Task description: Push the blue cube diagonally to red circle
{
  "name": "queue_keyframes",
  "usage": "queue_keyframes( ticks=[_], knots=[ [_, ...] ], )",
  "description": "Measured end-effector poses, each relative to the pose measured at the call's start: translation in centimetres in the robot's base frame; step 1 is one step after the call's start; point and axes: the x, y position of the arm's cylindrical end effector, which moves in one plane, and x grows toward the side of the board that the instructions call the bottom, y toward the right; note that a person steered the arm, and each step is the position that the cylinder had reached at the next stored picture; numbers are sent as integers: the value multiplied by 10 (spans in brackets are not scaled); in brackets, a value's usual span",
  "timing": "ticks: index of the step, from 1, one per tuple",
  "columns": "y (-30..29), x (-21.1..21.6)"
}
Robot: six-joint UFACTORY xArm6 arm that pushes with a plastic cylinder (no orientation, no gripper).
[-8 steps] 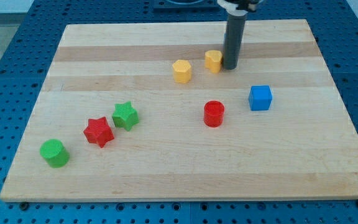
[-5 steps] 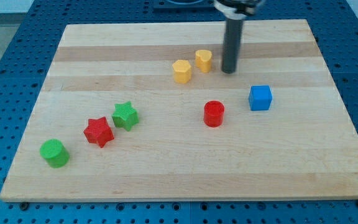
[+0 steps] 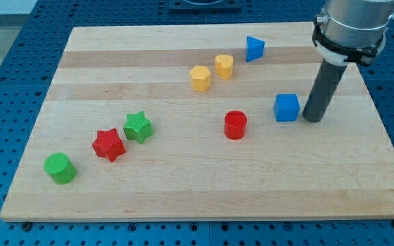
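Observation:
The blue cube (image 3: 286,107) sits on the wooden board (image 3: 183,184) right of centre. The red circle, a short red cylinder (image 3: 235,125), stands a little to its lower left. My tip (image 3: 312,119) rests on the board just right of the blue cube, a small gap apart from it. The dark rod rises from there to the view's top right.
A blue triangular block (image 3: 254,48) lies near the top edge. A yellow hexagon block (image 3: 200,78) and a yellow block (image 3: 224,66) sit upper centre. A green star (image 3: 137,127), a red star (image 3: 108,144) and a green cylinder (image 3: 60,168) line up at lower left.
My tip has moved from beside the yellow blocks down and right to the blue cube's right side. The blue triangular block, hidden before, now shows. One yellow block was nudged left earlier.

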Motion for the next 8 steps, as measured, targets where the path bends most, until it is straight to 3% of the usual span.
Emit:
queue_keyframes(
  ticks=[4,8],
  knots=[
    [-109,-10],
    [-105,-11]
  ],
)
